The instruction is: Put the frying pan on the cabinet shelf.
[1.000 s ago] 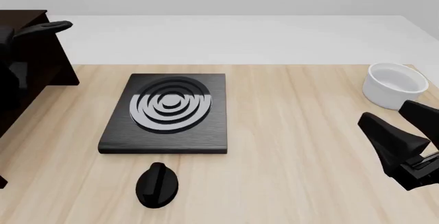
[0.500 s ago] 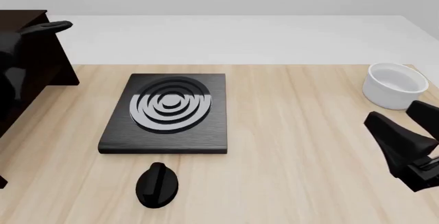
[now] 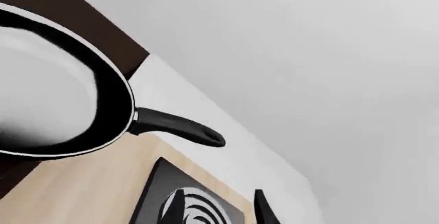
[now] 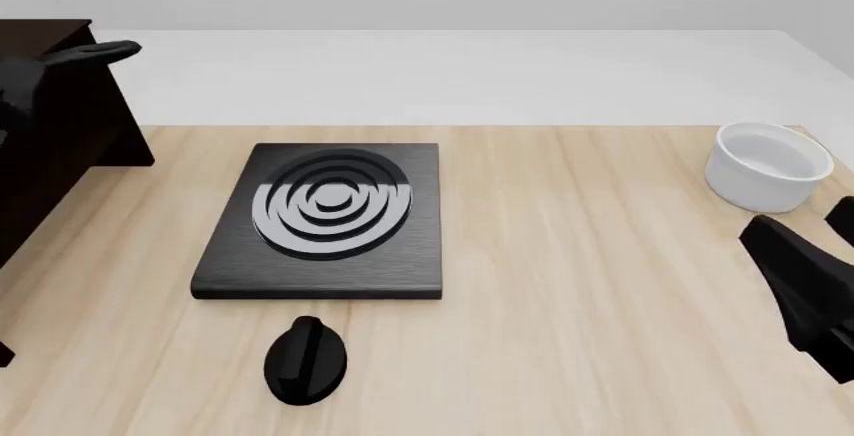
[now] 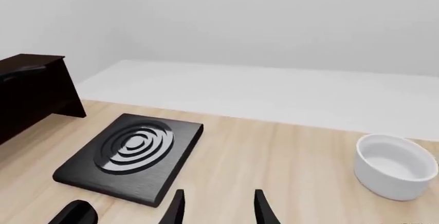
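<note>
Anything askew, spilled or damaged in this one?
Nothing spilled or damaged. The pan sits on the cabinet with its handle poking past the edge. Stove plate, knob and bowl sit flat on the table.

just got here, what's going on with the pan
The pan sits on top of the dark cabinet at the table's left edge, its handle sticking out past the edge. The left gripper is open and clear of it. The right gripper, also open, is empty.
</note>
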`<state>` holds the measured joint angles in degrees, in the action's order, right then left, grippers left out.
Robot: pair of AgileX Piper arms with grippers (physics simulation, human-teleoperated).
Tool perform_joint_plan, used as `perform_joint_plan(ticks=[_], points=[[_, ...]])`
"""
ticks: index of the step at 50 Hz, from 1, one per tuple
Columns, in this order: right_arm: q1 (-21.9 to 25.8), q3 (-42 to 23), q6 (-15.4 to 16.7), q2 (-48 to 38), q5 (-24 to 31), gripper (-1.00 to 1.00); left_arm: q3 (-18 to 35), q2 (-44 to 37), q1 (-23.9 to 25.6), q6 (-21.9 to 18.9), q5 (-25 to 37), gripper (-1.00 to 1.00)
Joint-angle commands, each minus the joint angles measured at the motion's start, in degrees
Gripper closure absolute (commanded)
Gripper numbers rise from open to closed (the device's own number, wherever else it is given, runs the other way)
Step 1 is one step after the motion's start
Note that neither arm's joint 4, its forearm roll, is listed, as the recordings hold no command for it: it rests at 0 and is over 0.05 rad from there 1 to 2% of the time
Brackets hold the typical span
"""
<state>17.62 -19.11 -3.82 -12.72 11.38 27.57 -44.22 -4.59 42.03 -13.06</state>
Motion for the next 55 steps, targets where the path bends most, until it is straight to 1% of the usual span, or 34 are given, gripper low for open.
perform_joint_plan(ticks=[1,3,5,7,9,11,12,13,14,17,18,20,21,23,24,27,29,31,32,33,36,39,43,46,48,51,55], points=[[-1.3,0.0,-0.2,1.8,0.8,-1.00,3.1,3.9,0.5,-11.7,8.0,-1.00],[-1.8,-0.1,-0.2,2.4,1.1,-1.00,2.9,4.7,0.8,-11.7,8.8,-1.00],[-2.2,-0.2,0.2,2.8,1.4,-1.00,3.4,5.4,0.7,-15.2,10.4,-1.00],[-2.4,-0.2,0.1,2.9,1.5,-1.00,3.4,6.0,1.2,-16.6,11.5,-1.00],[-2.8,-0.2,0.0,3.1,1.8,-1.00,3.8,6.4,1.1,-21.1,13.0,-1.00],[-3.2,-0.2,-0.5,3.4,2.0,-1.00,3.8,6.0,0.8,-22.1,13.8,-1.00],[-3.3,-0.2,-0.3,3.5,2.1,-1.00,4.0,6.5,0.6,-24.8,14.3,-1.00],[-3.5,-0.2,-0.5,3.8,2.1,-1.00,4.0,6.6,0.6,-29.1,15.0,-1.00],[-3.4,-0.2,-0.6,4.0,2.1,-1.00,3.6,6.3,0.6,-31.2,15.1,-1.00],[-3.9,-0.2,-0.6,4.5,2.4,-1.00,2.7,6.8,1.3,-29.8,15.5,-1.00],[-3.8,-0.2,-0.8,4.7,2.4,-1.00,2.5,7.0,1.2,-30.6,15.6,-1.00],[-4.1,-0.2,-0.9,5.5,2.6,-1.00,2.3,6.7,0.4,-34.1,15.5,-1.00],[-4.2,-0.2,-1.0,5.9,2.8,-1.00,2.0,7.1,0.6,-34.8,15.7,-1.00],[-4.3,-0.2,-1.0,6.0,2.8,-1.00,1.7,7.8,0.8,-34.8,16.1,-1.00],[-4.4,-0.2,-1.1,6.3,2.9,-1.00,1.6,8.2,1.0,-35.8,16.5,-1.00],[-4.6,-0.3,-1.3,7.2,3.1,-1.00,1.1,9.8,1.6,-36.9,17.5,-1.00],[-4.6,-0.2,-2.1,8.1,3.1,-1.00,1.0,11.5,1.8,-37.3,18.8,-1.00],[-4.5,-0.2,-1.8,7.7,3.1,-1.00,0.6,12.4,1.8,-38.3,19.4,-1.00],[-4.7,-0.2,-1.8,7.9,3.2,-1.00,0.4,12.8,1.6,-39.5,19.5,-1.00],[-4.8,-0.2,-1.8,8.1,3.3,-1.00,0.0,13.8,2.0,-39.6,20.0,-1.00],[-4.9,-0.3,-1.7,8.1,3.4,-1.00,-0.3,16.3,2.4,-38.8,21.9,-1.00],[-5.3,-0.2,-2.3,8.1,3.5,-1.00,-0.6,18.8,2.5,-39.3,23.9,-1.00],[-5.3,-0.2,-2.5,8.0,3.5,-1.00,-1.2,22.0,2.4,-38.2,26.1,-1.00],[-5.4,0.0,-3.8,7.5,3.4,-1.00,-1.8,24.3,2.4,-37.8,27.6,-1.00],[-5.7,0.0,-4.1,7.5,3.5,-1.00,-3.4,25.1,2.1,-37.9,27.7,-1.00],[-5.6,0.0,-3.9,7.4,3.5,-1.00,-4.7,27.1,2.3,-38.0,28.6,-1.00],[-5.8,-0.1,-3.7,7.5,3.6,-1.00,-4.8,29.4,2.2,-37.6,30.4,-1.00]])
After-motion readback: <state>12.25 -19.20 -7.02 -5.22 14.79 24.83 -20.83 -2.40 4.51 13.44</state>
